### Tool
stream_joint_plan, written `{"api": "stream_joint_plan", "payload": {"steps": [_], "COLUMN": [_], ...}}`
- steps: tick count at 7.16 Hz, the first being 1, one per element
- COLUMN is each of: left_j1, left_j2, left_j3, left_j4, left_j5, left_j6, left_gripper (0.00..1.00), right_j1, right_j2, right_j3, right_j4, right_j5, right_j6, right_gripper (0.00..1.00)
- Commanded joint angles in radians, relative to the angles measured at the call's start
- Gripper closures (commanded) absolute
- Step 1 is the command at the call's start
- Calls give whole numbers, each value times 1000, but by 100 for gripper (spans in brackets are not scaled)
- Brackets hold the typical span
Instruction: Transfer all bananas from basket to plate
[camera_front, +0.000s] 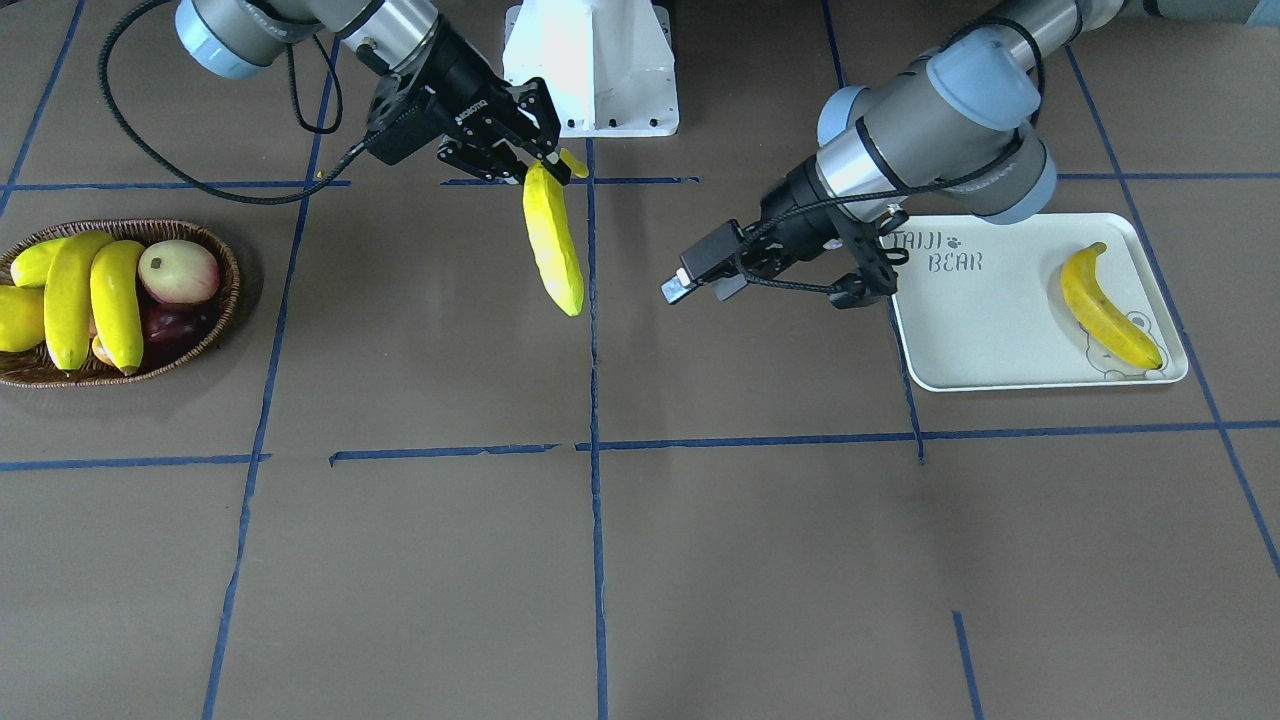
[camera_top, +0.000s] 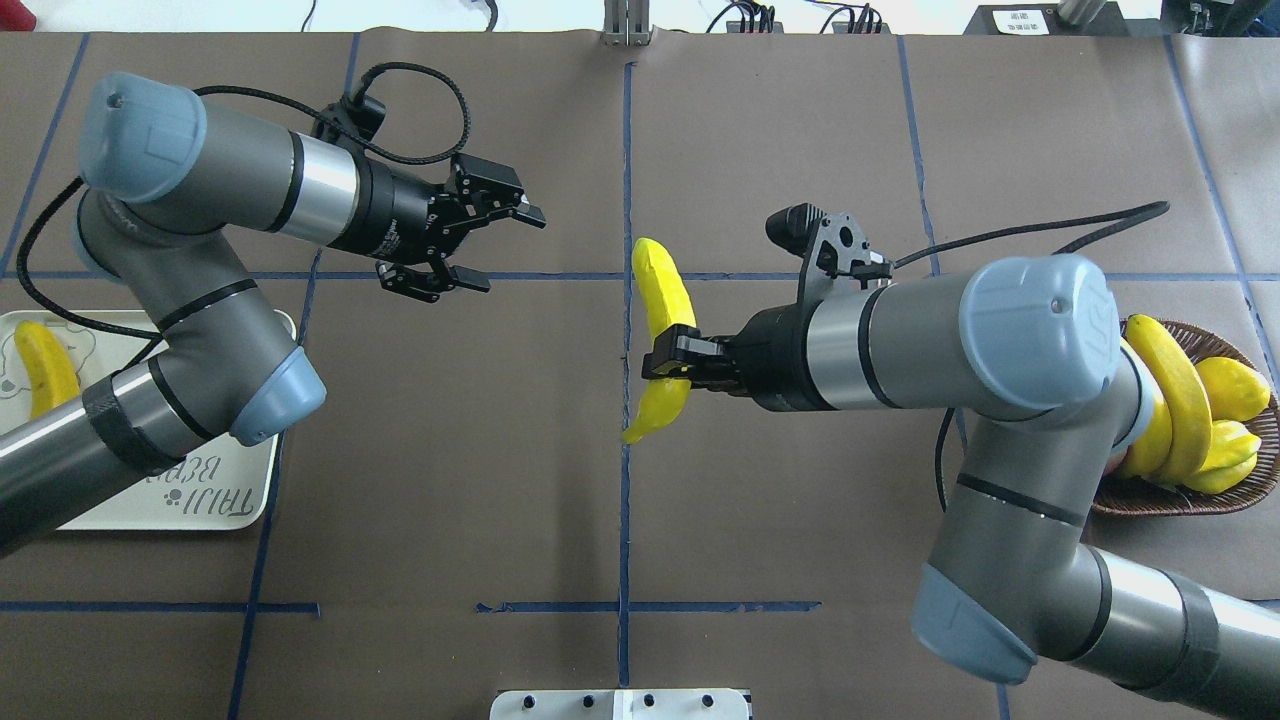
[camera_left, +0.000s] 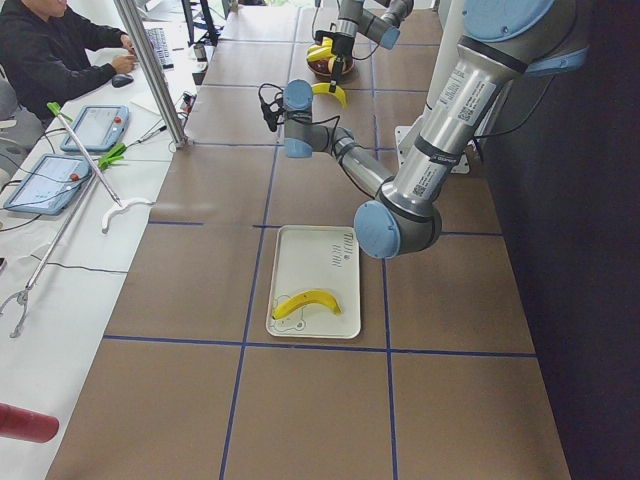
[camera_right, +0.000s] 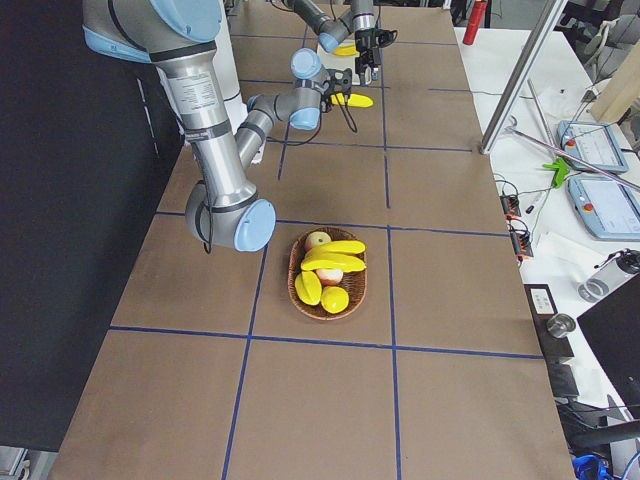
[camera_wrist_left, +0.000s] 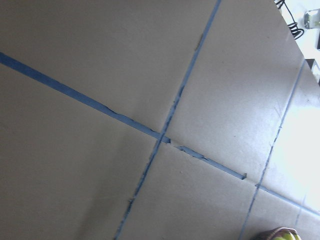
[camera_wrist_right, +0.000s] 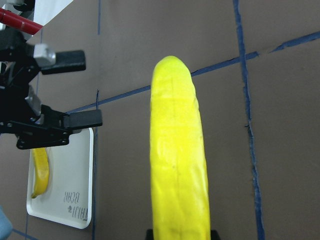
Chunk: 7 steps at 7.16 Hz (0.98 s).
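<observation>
My right gripper is shut on a long yellow banana near its stem end and holds it above the table's middle; in the front view the banana hangs from that gripper. My left gripper is open and empty, raised a little left of that banana. One banana lies on the white plate. Two bananas lie in the wicker basket.
The basket also holds a pale apple-like fruit, a dark red fruit and shorter yellow fruits. Blue tape lines cross the brown table. The white robot base stands at the table's robot side.
</observation>
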Motion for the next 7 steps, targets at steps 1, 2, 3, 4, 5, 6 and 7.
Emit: {"api": "stream_joint_plan", "payload": {"steps": [1,2,3,4,5,6,7], "left_j1": [52,75,113,142,144,143,143], "left_j2": [-50,-56,-56,-58,-58,-56,-55], "left_j3": [1,1,-3,-7,-8,-11,-10], "left_j4": [-12,-12,-12,-12,-13,-24,-24], "left_j5": [16,26,60,81,83,83,83], "left_j6": [-33,-33,-33,-33,-31,-30,-33], "left_gripper": [1,1,1,7,85,100,100], "right_j1": [-53,-53,-53,-53,-53,-53,-53], "right_j2": [13,14,16,16,16,16,51], "right_j3": [-3,-3,-3,-3,-3,-3,-2], "right_j4": [30,30,30,30,30,27,10], "right_j5": [-65,-65,-67,-68,-68,-68,-73], "right_j6": [6,6,6,6,8,8,11], "right_gripper": [99,99,99,99,100,99,66]}}
